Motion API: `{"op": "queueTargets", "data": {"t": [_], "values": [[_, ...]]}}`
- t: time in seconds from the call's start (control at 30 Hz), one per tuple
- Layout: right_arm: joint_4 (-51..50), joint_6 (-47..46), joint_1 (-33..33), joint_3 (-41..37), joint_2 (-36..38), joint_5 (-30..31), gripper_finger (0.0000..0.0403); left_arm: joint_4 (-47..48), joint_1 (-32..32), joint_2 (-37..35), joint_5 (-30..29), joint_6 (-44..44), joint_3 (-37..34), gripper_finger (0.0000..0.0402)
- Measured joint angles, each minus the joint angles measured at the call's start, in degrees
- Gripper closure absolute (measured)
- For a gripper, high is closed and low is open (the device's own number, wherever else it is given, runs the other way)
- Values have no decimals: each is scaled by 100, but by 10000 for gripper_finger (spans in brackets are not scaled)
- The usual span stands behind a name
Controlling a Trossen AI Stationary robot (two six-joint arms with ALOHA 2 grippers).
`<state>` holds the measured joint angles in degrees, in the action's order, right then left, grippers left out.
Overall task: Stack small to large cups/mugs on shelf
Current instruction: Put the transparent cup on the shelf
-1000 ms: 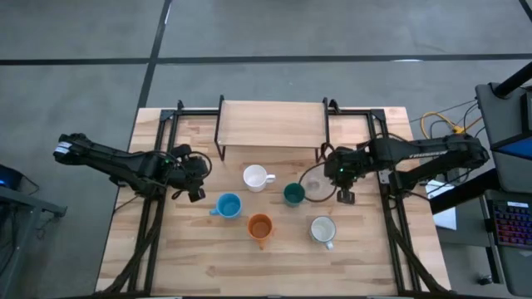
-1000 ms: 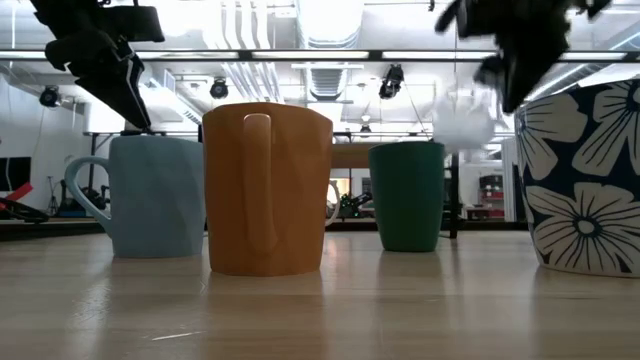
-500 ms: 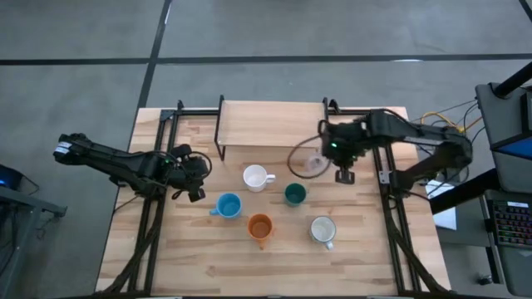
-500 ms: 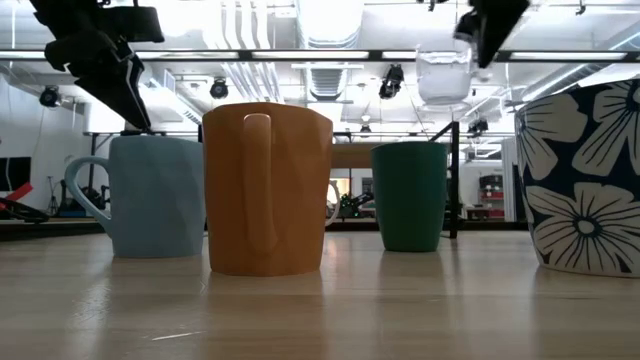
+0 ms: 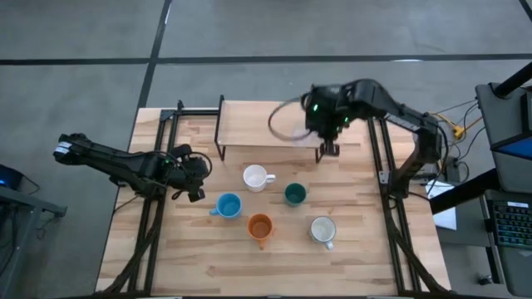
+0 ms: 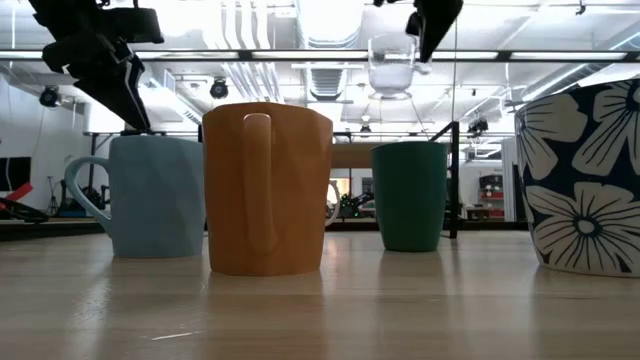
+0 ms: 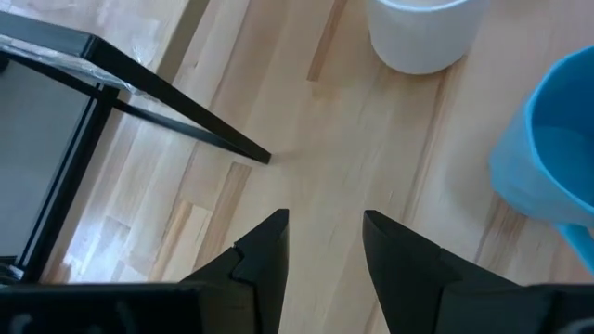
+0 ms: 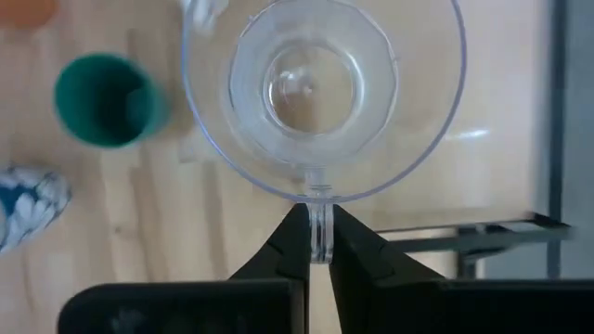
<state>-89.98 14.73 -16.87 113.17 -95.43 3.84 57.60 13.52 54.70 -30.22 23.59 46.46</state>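
My right gripper (image 5: 319, 126) is shut on a clear glass (image 5: 290, 123), held in the air above the right part of the light-wood shelf (image 5: 249, 124). In the low view the glass (image 6: 392, 66) hangs high above the dark teal-green cup (image 6: 408, 196). On the tabletop stand the white mug (image 5: 256, 177), light blue mug (image 5: 226, 206), orange mug (image 5: 260, 226), teal cup (image 5: 293, 194) and patterned mug (image 5: 322, 230). My left gripper (image 7: 325, 249) is open and empty, left of the white mug. My right gripper pinches the glass's thin clear handle (image 8: 320, 215) at its side wall between the two fingertips (image 8: 295, 243). The fingers come from above, on the glass's right side. The glass is lifted clear, upright, mouth up, above the shelf.
Black metal frame rails (image 5: 166, 133) run along both sides of the table and beside the shelf. A shelf leg (image 7: 186, 116) stands near my left gripper. Bare tabletop (image 5: 274, 270) lies toward the near edge.
My right gripper has carried the clear glass up and toward the table's far edge and left, from beside the teal cup to above the shelf. The glass has stayed upright in the hold.
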Motion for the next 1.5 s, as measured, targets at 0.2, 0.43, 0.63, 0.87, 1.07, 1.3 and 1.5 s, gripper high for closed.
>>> {"op": "queueTargets", "data": {"t": [0.2, 0.43, 0.63, 0.87, 1.07, 1.3, 1.5], "values": [[-4, 55, -735, 374, 58, -271, 390, -7, 0, 2, 72, -1, -4, 276], [-8, -148, -1178, 261, -42, -273, 390, -6, 2, -7, 141, -2, -4, 276], [-1, -427, -1417, 97, -244, -227, 385, -6, 2, -7, 142, -2, -7, 276], [-3, -384, -1598, 34, -417, -58, 384, -8, 2, -9, 146, -2, -9, 276], [-4, -342, -1783, 19, -471, -66, 383, -8, 2, -9, 149, -2, -9, 276], [301, -737, -2062, 17, -540, 96, 382, -8, 2, -9, 149, -2, -9, 276], [471, -1079, -2302, 17, -650, 72, 382, -10, 0, -9, 149, 4, -12, 276]]}}
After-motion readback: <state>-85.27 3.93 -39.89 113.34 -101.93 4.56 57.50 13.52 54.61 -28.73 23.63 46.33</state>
